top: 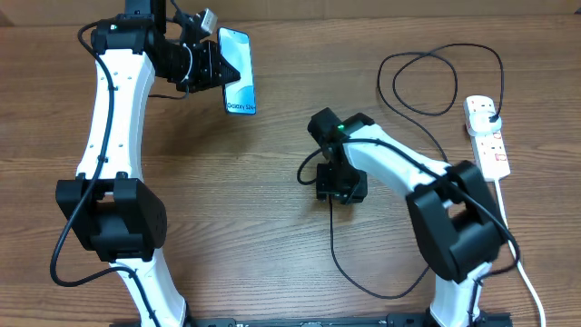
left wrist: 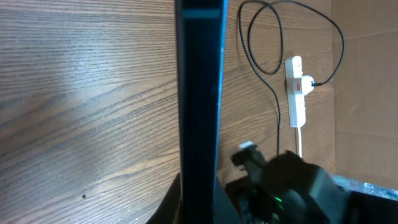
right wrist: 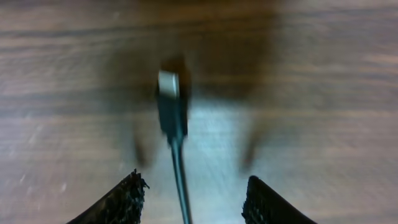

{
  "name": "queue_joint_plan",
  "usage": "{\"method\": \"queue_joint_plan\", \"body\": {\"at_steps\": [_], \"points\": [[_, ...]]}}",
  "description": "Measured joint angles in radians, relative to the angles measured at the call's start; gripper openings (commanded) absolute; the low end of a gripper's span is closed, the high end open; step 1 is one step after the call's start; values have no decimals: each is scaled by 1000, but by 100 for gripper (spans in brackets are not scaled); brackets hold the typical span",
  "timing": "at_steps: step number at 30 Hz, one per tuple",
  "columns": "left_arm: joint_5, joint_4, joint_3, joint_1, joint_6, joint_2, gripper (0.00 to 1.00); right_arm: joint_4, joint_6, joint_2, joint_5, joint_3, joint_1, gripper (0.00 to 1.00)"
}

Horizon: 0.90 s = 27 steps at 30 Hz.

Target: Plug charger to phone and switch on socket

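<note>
**Two hands checked: phone gripped at left, charger tip loose at right**

1. Phone (top: pixel 238 73): a flat rectangle with a light-blue screen facing the overhead camera. "Galaxy S24" is printed near one short edge. It is held up over the far side of the bench (top: pixel 272 263), left of centre, clamped along one long edge by the left hand (top: pixel 214 65).

2. Charger cable (top: pixel 427 84): thin and black, looping on the bench at far right. Its plug (top: pixel 491 113) is seated in the far end of the white power strip (top: pixel 492 153), which carries red markings. Another stretch of cable curls from under the right arm (top: pixel 408 177) toward the near edge.

3. Right hand (right wrist: pixel 194 183): at mid-bench, well apart from the phone, fingers half open. The connector tip (right wrist: pixel 168 84) lies ahead of them. The cable runs back between the fingers and touches neither where visible.

4. Hard to make out:
- The right wrist view is blurred, so I cannot tell whether the tip rests on the bench or hangs above it.
- Switch positions on the power strip are too small to read.
- From overhead, the right hand's fingers are hidden under its own body, and the tip is not seen.

5. Differences between views:
- Only the right wrist view shows the connector tip.
- The left wrist view shows the phone edge-on, as a dark upright bar with a blue sliver and no print. Beyond it lie the strip, the plug and the cable loops.
</note>
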Motion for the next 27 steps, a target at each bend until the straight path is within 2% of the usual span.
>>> {"method": "queue_joint_plan", "body": {"at_steps": [4,7,14,27], "points": [[0,-2,0,0,0,0,4,21,8,9,11,8,0,49],[0,-2,0,0,0,0,4,27,11,9,20,10,0,34],[0,-2,0,0,0,0,4,52,12,10,34,11,0,18],[0,-2,0,0,0,0,5,74,10,11,29,14,2,9]]}}
